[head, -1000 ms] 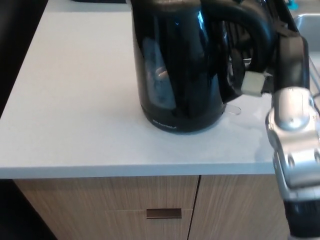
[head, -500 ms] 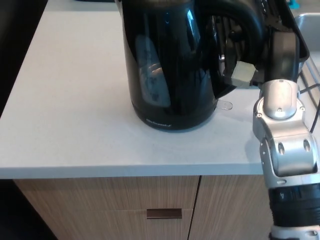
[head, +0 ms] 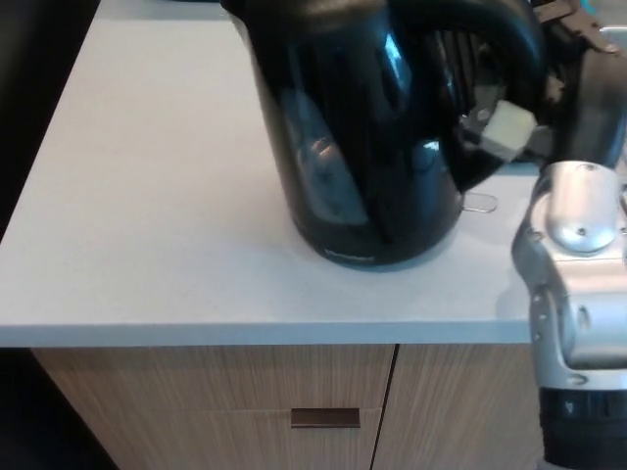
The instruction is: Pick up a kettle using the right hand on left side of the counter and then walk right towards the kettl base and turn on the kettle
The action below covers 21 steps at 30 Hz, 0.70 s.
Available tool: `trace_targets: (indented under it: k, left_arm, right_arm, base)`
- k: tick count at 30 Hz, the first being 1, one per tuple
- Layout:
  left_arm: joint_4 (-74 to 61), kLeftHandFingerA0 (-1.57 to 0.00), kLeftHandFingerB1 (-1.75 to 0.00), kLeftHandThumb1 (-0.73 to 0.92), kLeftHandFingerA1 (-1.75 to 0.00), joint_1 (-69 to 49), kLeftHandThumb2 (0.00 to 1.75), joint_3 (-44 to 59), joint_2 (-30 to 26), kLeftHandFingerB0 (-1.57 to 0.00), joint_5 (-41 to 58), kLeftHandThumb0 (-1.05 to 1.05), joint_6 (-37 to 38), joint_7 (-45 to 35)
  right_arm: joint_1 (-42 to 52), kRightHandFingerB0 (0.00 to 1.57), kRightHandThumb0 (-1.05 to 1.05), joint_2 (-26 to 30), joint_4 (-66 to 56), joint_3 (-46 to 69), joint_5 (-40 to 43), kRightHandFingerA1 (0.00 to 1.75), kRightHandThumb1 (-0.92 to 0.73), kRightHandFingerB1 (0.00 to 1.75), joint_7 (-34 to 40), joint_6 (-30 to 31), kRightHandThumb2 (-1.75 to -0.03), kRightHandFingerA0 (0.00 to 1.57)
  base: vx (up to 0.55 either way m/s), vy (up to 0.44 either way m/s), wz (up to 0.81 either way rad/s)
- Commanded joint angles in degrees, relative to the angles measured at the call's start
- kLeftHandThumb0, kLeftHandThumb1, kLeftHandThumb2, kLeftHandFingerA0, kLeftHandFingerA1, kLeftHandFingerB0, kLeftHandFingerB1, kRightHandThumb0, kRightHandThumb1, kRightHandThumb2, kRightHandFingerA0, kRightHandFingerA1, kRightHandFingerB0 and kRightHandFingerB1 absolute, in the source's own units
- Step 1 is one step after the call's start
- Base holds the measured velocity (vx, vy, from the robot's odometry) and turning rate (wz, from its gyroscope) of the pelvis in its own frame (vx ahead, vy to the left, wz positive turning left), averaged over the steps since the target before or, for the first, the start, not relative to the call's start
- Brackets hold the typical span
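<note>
Head view: the black kettle (head: 367,137) fills the upper middle, above the white counter (head: 147,215), tilted slightly; whether its base touches the surface is hard to say; the right hand (head: 490,98) is wrapped around its handle (head: 480,29), fingers closed on it; wooden cabinet doors (head: 245,401) run below the counter edge.

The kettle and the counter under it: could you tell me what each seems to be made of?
The kettle looks like glossy black plastic, judging by the sharp highlights and reflections on its body, though coated metal is possible. The counter appears to be a matte white stone-like or laminate top with no glare; its front below shows light wood-grain panels.
</note>
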State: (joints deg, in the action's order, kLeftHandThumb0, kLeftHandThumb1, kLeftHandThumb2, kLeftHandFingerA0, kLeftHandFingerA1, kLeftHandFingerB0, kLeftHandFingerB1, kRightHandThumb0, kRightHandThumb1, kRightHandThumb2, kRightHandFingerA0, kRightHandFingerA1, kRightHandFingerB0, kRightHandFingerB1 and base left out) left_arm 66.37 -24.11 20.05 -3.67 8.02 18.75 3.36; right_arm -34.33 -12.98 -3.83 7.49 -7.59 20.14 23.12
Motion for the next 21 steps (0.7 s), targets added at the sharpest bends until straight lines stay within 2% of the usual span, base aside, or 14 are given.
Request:
trace_targets:
  k: [1, 5, 6, 11, 12, 17, 19, 20, 21]
  left_arm:
    - [-0.4, -0.82, -0.82, 0.59, -0.94, -0.8, 0.91, -0.1, -0.2, -0.72, -0.1, 0.21, 3.9, 0.2]
    - [0.2, -0.82, -0.83, 0.60, -0.94, -0.5, 0.89, 0.0, -0.2, -0.74, 0.0, 0.20, 3.6, 0.4]
    - [-0.6, -0.85, -0.82, 0.57, -0.95, -1.0, 0.90, -0.4, -0.2, -0.74, -0.6, 0.19, 3.4, 1.2]
    - [-3.2, -0.86, -0.83, 0.57, -0.97, -2.3, 0.88, -1.0, 0.3, -0.75, -1.1, 0.16, 3.0, 2.0]
    - [-2.9, -0.85, -0.86, 0.54, -0.98, -2.2, 0.94, -1.0, 0.3, -0.78, -1.0, 0.19, 3.0, 1.9]
    - [-2.8, -0.85, -0.85, 0.52, -0.95, -3.1, 0.98, -1.8, 0.5, -0.78, -2.0, 0.26, 3.9, 2.1]
    - [-3.2, -0.85, -0.84, 0.50, -0.98, -3.6, 0.97, -1.8, 0.6, -0.77, -1.8, 0.18, 4.5, 1.6]
    - [-3.6, -0.88, -0.85, 0.45, -0.95, -3.9, 1.06, -1.8, 0.8, -0.76, -1.7, 0.22, 4.5, 1.6]
    - [-3.8, -0.88, -0.85, 0.45, -0.95, -4.0, 1.06, -1.7, 0.8, -0.76, -1.6, 0.22, 4.1, 1.7]
  right_arm:
    - [-6.3, 0.80, -0.17, -9.0, -5.7, 7.2, 16.4, 1.75, -0.34, 1.70, 2.7, -2.6, -1.55, 1.07]
    - [-9.4, 0.80, -0.19, -10.3, -6.2, 9.5, 20.6, 1.75, -0.38, 1.72, 5.0, -1.4, -1.53, 1.07]
    - [-10.8, 0.78, -0.21, -10.6, -6.5, 10.5, 22.2, 1.75, -0.46, 1.74, 6.0, -0.5, -1.42, 1.08]
    - [-13.2, 0.79, -0.22, -11.4, -7.6, 11.5, 25.9, 1.75, -0.45, 1.71, 7.7, 0.8, -1.43, 1.06]
    - [-13.7, 0.78, -0.23, -11.7, -8.0, 11.8, 27.1, 1.75, -0.44, 1.71, 8.5, 1.3, -1.44, 1.05]
    - [-13.7, 0.80, -0.23, -12.9, -9.7, 13.1, 32.6, 1.75, -0.45, 1.70, 10.5, 3.2, -1.44, 1.07]
    - [-13.6, 0.80, -0.24, -13.2, -10.1, 13.7, 34.6, 1.75, -0.45, 1.71, 11.4, 3.8, -1.44, 1.08]
    - [-13.4, 0.79, -0.25, -13.6, -10.3, 14.1, 36.1, 1.75, -0.44, 1.73, 11.8, 4.0, -1.46, 1.08]
    - [-13.1, 0.79, -0.25, -14.0, -10.3, 14.3, 37.4, 1.75, -0.44, 1.73, 12.1, 4.0, -1.46, 1.08]
  base:
    - [0.00, 0.000, 0.00]
    - [0.00, 0.000, 0.00]
    - [0.00, 0.000, 0.00]
    - [0.00, 0.000, 0.00]
    - [0.00, 0.000, 0.00]
    - [0.00, 0.000, 0.00]
    - [0.00, 0.000, 0.00]
    - [0.00, 0.000, 0.00]
    - [0.00, 0.000, 0.00]
